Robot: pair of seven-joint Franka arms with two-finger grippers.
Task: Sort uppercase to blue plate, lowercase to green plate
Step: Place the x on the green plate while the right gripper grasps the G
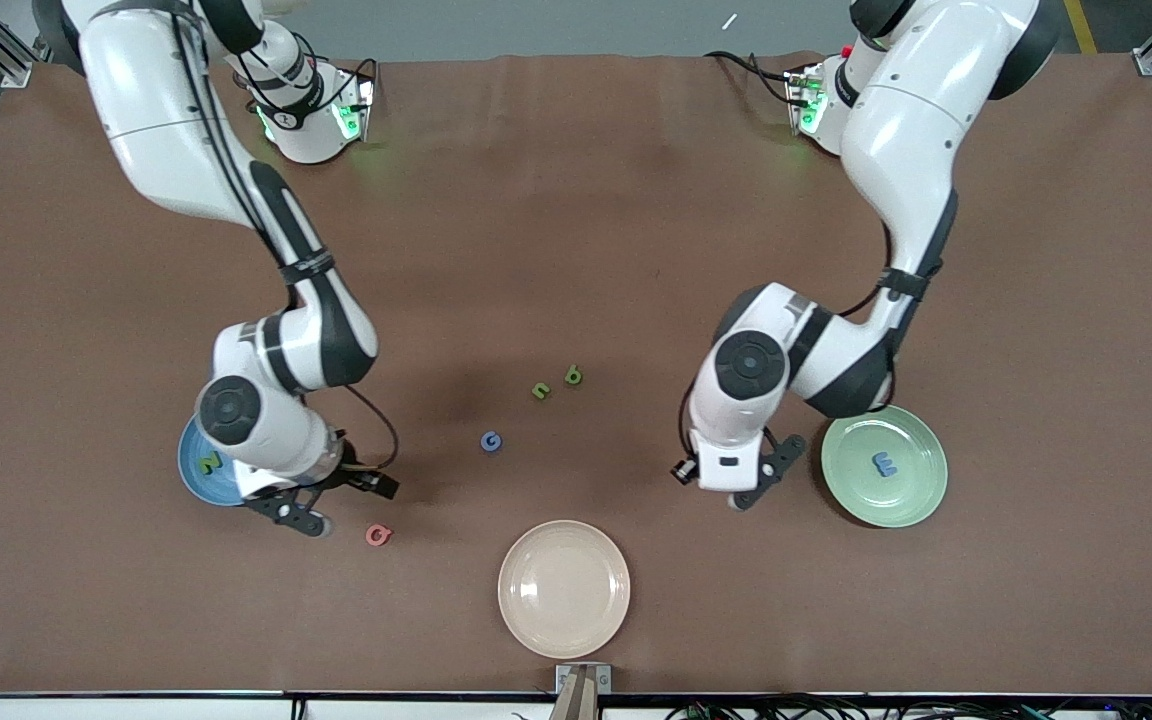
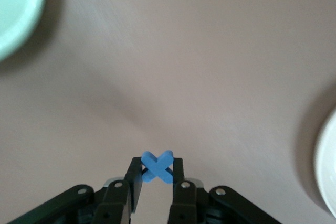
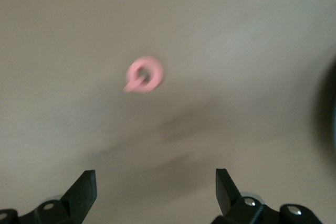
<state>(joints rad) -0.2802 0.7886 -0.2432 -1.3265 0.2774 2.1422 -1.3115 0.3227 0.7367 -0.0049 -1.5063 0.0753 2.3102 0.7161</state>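
**Mia:** What job is going on right now?

**Sam:** Two jobs at once. The left gripper (image 2: 156, 178) pinches the little blue x (image 2: 157, 166) tight between its fingers. It hangs just beside the green plate (image 1: 911, 505), toward the middle of the table. The x is a small letter, so I think it goes on that plate.

**Mia:** So what does it need to do next?

**Sam:** I think it needs to slide over the green plate, go down low, and let go. A blue m (image 1: 883, 463) already lies on that plate, so it should aim for a bare spot.

**Mia:** And the other one?

**Sam:** The right gripper (image 1: 298, 512) has its fingers spread wide and holds nothing. It hangs beside the blue plate (image 1: 194, 480), where a green Z (image 1: 208, 463) lies. The pink Q (image 1: 378, 535) lies on the table near it, toward the middle. That looks like its next pick.

**Mia:** What does that pick need?

**Sam:** My guess is it must get right over the Q, go down, and close gently. The letter is tiny and soft, so it could slip.

**Mia:** What waits farther from the grippers?

**Sam:** The blue G (image 1: 491, 441), then the green n (image 1: 541, 390) and the green b (image 1: 573, 376), all on the table between the arms. A beige plate (image 1: 564, 588) is there too, with nothing on it.
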